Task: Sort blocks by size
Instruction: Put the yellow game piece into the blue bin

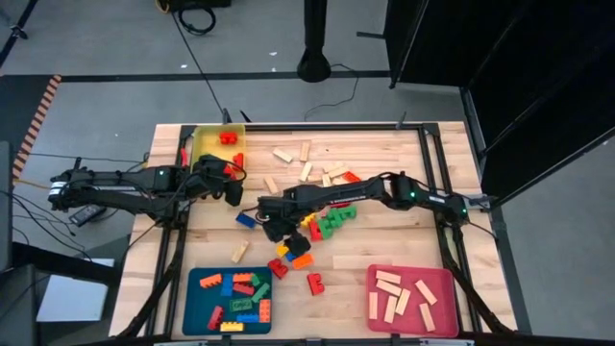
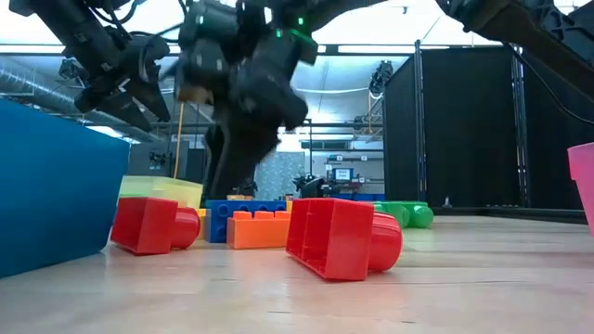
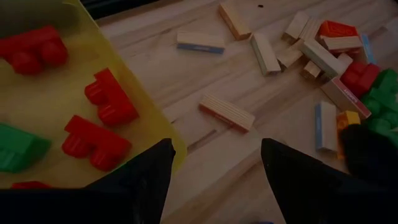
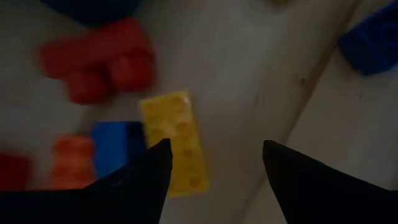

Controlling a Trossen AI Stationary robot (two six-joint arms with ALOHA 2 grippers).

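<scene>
1. My right gripper (image 1: 273,229) hangs low over the middle of the surface (image 1: 404,240), fingers parted with nothing between them, a yellow brick (image 4: 175,142) just below.
2. My left gripper (image 1: 233,195) waits beside the yellow tray (image 1: 202,144), partly open and empty.
3. Blocks lie everywhere: a loose pile (image 1: 322,223) at centre, wooden bars (image 1: 306,165) farther back, red bricks (image 3: 99,118) in the yellow tray, mixed bricks in the blue tray (image 1: 197,288), bars in the pink tray (image 1: 444,288).
</scene>
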